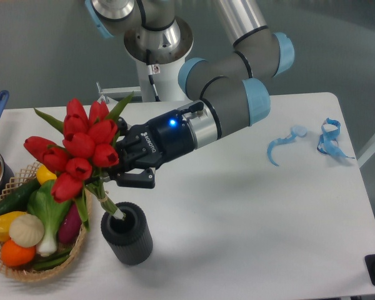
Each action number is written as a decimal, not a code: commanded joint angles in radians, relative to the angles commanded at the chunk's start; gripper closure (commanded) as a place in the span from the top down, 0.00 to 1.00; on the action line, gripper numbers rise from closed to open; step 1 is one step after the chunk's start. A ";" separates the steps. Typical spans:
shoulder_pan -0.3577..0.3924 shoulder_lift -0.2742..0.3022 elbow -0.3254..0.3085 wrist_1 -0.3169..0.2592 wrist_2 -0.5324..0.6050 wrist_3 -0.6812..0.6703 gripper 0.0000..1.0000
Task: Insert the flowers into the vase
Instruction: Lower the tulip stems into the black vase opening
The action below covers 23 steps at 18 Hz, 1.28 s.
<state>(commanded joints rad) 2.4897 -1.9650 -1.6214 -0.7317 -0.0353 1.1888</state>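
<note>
The fingers (115, 177) are clamping the flowers (75, 149) by their stems, holding the bunch tilted above the vase (127, 233), stem ends just above its mouth, beside the wicker basket (80, 237).

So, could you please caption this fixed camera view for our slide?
Pincer lowers red tulips, stems hovering over the ribbed grey vase beside the vegetable basket.

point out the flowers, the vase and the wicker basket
flowers (81, 145), fixed camera, on a red bloom mid-bunch
vase (132, 240), fixed camera, on its ribbed side
wicker basket (82, 234), fixed camera, on its right rim
</note>
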 joint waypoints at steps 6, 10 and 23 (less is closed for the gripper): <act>0.005 -0.017 -0.009 -0.002 0.005 0.000 0.25; 0.006 -0.032 -0.037 0.000 0.008 0.000 0.25; 0.041 -0.107 -0.074 0.003 0.078 0.029 0.25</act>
<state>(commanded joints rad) 2.5311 -2.0724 -1.6950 -0.7286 0.0427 1.2179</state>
